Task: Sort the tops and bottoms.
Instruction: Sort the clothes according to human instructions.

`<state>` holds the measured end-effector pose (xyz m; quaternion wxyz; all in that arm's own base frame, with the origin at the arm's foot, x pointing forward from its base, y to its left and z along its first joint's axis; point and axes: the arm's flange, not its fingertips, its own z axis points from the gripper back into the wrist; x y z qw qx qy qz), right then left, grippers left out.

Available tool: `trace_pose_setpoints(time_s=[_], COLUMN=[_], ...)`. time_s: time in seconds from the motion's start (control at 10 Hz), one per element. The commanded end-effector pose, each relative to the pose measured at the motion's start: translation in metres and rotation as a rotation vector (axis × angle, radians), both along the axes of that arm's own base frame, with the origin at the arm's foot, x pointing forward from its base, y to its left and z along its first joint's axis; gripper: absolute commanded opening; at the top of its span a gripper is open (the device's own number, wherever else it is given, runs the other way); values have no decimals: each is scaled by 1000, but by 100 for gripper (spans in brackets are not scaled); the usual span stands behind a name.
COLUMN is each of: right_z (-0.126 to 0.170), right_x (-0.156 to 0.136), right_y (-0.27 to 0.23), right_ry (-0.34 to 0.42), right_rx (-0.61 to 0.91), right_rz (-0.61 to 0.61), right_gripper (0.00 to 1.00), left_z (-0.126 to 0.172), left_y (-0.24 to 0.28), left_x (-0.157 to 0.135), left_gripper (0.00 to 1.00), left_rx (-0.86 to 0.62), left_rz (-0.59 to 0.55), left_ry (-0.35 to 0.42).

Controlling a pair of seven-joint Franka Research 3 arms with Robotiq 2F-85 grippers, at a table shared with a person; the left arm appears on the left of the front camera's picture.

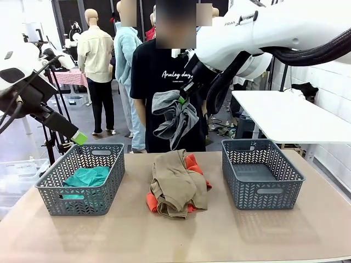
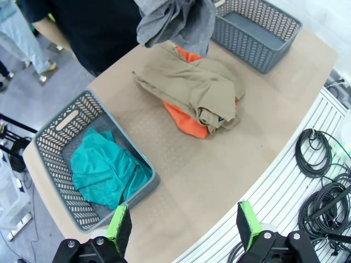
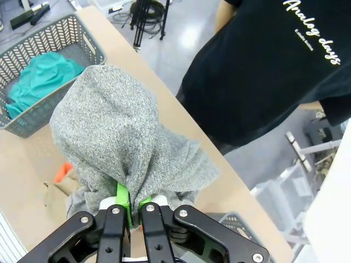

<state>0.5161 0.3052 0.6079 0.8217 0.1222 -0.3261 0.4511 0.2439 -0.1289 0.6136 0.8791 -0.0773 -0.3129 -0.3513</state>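
Looks about a quarter done, with teal in left basket. Holds grey clamped in right tool, high over table, not yet binned. Leaves khaki draped over orange between baskets to sort, with right basket bare. Hovers left tool, jaws apart, by left basket. Reads "Analog days" on T-shirt, "FRA" on right arm

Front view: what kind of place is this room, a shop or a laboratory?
Most likely a robotics laboratory, not a shop. A white robot arm works over a table that holds a grey basket, and loose cables lie just off the table's edge.
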Motion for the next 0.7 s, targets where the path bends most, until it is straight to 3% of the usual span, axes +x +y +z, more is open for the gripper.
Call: trace_pose_setpoints(time_s=[0.0, 0.6], right_z=[0, 0], right_x=[-2, -2], right_y=[-3, -3], right_ry=[3, 3], right_rx=[-4, -4], right_rz=[-2, -2], right_gripper=[0, 0], left_z=[-1, -1], left_y=[1, 1], left_x=[0, 0], left_gripper=[100, 100], left_rx=[-9, -9], left_rz=[-7, -7], left_ry=[3, 3])
